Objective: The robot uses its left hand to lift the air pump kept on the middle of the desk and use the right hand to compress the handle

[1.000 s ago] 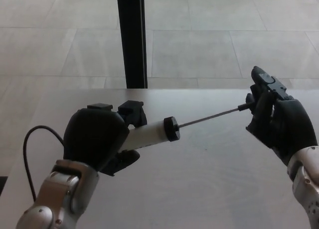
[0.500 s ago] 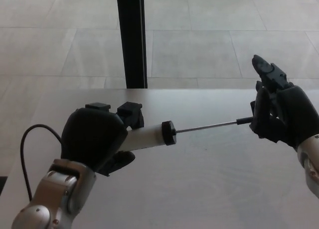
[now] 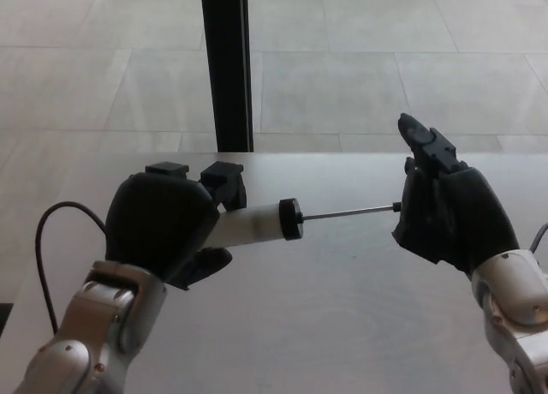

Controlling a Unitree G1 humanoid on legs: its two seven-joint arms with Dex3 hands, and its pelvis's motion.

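Note:
My left hand (image 3: 163, 227) is shut on the white barrel of the air pump (image 3: 253, 224), held above the desk and lying roughly level. The pump's black cap faces right, and a thin metal rod (image 3: 347, 211) runs out of it to the right. My right hand (image 3: 445, 210) is closed around the rod's far end, where the handle is hidden inside the palm. One finger of that hand points up. A black finger of my left hand curls over the barrel.
The pale desk (image 3: 342, 308) stretches under both hands, its far edge near the tiled floor. A black post (image 3: 227, 64) stands behind the desk. A black cable (image 3: 51, 231) loops by my left forearm.
My right hand has moved left toward the barrel, pushing the rod in, so less rod shows between the cap and the hand. The left hand holds the pump almost still.

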